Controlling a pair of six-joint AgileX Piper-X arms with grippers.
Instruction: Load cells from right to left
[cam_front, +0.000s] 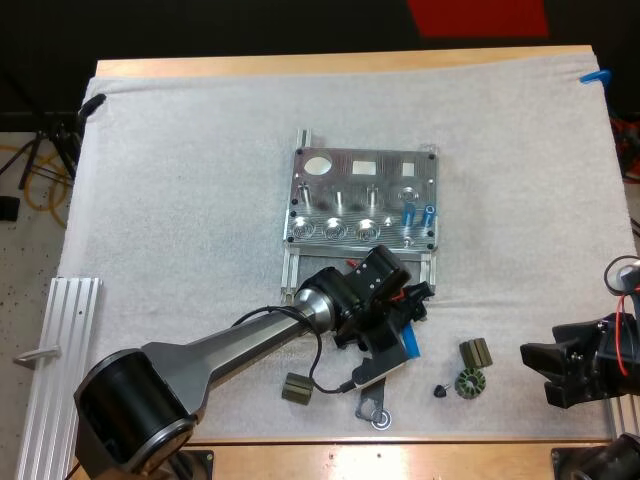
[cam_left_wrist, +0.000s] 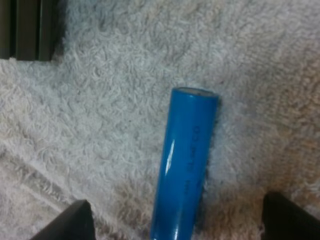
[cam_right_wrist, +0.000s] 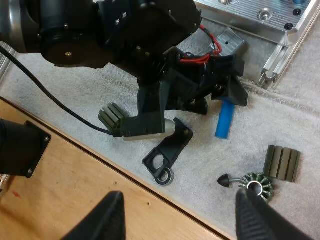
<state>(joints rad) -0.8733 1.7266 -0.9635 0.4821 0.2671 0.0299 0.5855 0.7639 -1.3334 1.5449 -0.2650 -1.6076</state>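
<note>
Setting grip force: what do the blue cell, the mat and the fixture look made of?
The blue cell looks sleeved in glossy plastic, by its bright streak; core unseen. The mat is white looped fabric, like terry towel. The fixture is bare machined metal, likely aluminium: silvery, milled holes.

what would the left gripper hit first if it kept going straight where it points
Probably the blue cell lying on the white mat, straight ahead between the left gripper's open fingers; the fingers would likely land on mat either side. Depth is unclear.
</note>
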